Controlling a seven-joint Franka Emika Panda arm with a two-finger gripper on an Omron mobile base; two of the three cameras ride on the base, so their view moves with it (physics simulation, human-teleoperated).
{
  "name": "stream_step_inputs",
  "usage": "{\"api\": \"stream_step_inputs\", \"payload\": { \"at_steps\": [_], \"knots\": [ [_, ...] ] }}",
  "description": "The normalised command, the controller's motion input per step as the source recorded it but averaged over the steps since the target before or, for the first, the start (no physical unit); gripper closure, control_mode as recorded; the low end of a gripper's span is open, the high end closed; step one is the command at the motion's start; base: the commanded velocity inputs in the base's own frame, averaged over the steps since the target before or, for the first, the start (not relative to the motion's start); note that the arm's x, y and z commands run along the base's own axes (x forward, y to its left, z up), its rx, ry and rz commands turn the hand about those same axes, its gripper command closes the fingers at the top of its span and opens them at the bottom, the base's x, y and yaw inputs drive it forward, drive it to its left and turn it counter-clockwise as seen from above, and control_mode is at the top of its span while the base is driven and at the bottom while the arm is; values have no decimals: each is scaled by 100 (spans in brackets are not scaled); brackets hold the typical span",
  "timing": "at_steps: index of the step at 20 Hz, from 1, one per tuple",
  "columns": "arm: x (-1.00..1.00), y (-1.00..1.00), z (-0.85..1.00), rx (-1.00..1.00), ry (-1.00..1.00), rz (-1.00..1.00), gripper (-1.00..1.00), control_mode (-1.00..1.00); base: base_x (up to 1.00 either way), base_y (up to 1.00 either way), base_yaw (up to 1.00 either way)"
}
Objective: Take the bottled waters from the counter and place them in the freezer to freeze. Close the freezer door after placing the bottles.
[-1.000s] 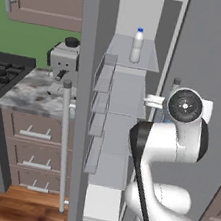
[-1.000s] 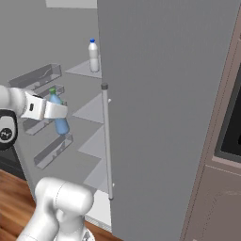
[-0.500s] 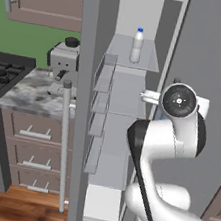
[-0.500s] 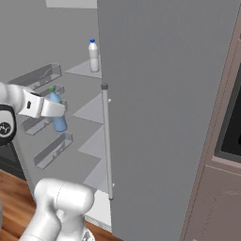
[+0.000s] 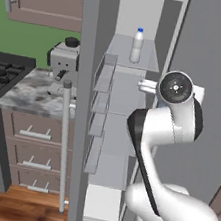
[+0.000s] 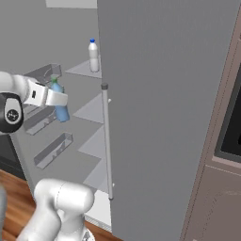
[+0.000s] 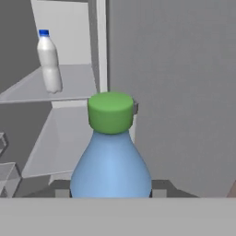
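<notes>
While clamped in the claw (image 6: 60, 100), green-capped bottle (image 7: 110, 156) upright (cap topmost).

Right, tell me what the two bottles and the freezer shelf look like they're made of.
Green-capped bottle in the tool: looks like tinted translucent plastic, smooth blue body. Blue-capped bottle: whitish, cloudy plastic, matte look. Freezer shelf: flat pale grey panel, possibly plastic or frosted glass; the render leaves it open.

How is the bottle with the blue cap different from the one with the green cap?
The blue-capped bottle is whitish; the green-capped bottle is blue-tinted. The blue-capped bottle stands alone on an upper freezer shelf; the green-capped bottle is held by the gripper, in front of the shelves. Both are upright, slim and capped.
</notes>
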Motion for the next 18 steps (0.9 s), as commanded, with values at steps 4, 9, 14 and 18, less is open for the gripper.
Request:
{"api": "stream_step_inputs", "payload": {
  "at_steps": [4,9,14,18],
  "knots": [
    [26,7,38,0,0,0,100,-100,0,0,0],
    [32,4,40,0,-1,0,100,-100,0,0,0],
    [54,2,6,0,0,0,100,-100,0,0,0],
    [61,2,0,0,-1,0,100,-100,0,0,0]
  ]
}}
